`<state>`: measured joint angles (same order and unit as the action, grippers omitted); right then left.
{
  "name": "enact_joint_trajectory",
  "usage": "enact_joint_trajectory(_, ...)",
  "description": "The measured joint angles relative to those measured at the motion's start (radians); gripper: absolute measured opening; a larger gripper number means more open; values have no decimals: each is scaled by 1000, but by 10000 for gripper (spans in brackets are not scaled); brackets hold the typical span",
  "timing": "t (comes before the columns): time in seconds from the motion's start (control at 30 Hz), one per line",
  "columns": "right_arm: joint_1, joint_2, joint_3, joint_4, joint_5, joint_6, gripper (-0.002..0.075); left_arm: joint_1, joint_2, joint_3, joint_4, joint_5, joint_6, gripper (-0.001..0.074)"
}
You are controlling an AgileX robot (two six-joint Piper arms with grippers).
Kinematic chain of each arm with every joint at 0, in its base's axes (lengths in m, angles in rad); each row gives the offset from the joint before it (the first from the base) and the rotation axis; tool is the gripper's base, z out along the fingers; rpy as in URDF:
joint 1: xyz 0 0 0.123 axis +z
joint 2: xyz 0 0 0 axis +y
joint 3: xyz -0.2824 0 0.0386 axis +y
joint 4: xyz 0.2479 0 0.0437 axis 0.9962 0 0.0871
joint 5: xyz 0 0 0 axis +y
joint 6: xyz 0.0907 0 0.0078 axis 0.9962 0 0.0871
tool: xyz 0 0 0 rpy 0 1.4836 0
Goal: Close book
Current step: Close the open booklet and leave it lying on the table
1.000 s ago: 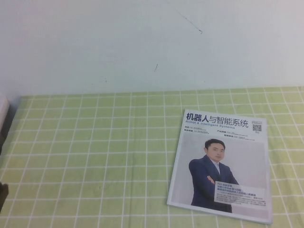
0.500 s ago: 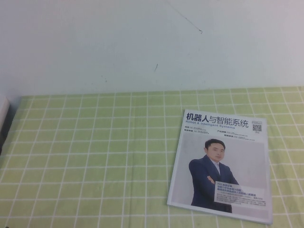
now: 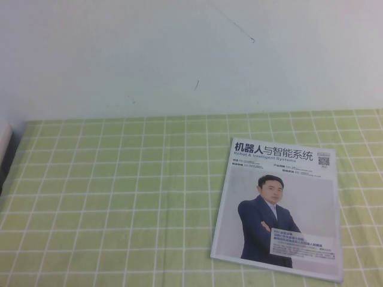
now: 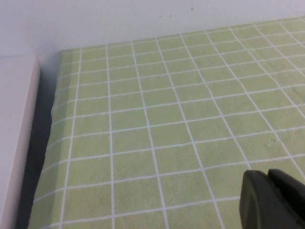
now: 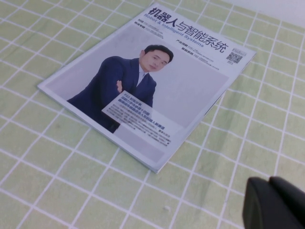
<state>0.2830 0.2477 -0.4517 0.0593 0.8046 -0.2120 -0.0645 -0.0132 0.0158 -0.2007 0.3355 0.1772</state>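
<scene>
The book (image 3: pixel 278 209) is a thin magazine lying flat and closed on the green checked cloth at the right of the table, front cover up with a man in a dark suit. The right wrist view shows the same book (image 5: pixel 143 81) whole. My right gripper (image 5: pixel 268 183) hangs above bare cloth off the book's near corner, its black fingers pressed together and empty. My left gripper (image 4: pixel 266 175) is over bare cloth on the table's left side, also shut with nothing held. Neither gripper appears in the high view.
The green checked cloth (image 3: pixel 119 191) covers the table up to the white wall (image 3: pixel 179 54) at the back. A white box edge (image 4: pixel 16 133) stands beside the cloth's left border, with a dark gap between them.
A dark shape at the lower left edge of the high view has left the picture. The book has not moved.
</scene>
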Motion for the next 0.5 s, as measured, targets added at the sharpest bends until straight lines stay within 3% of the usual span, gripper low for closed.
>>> enact_joint_trajectory(0.17, 0, 0, 0, 0, 0, 0, -2, -28, 0, 0, 58, 0, -101, -4)
enact_joint_trajectory(0.5, 0, 0, 0, 0, 0, 0, -2, -33, 0, 0, 73, 0, -109, -4)
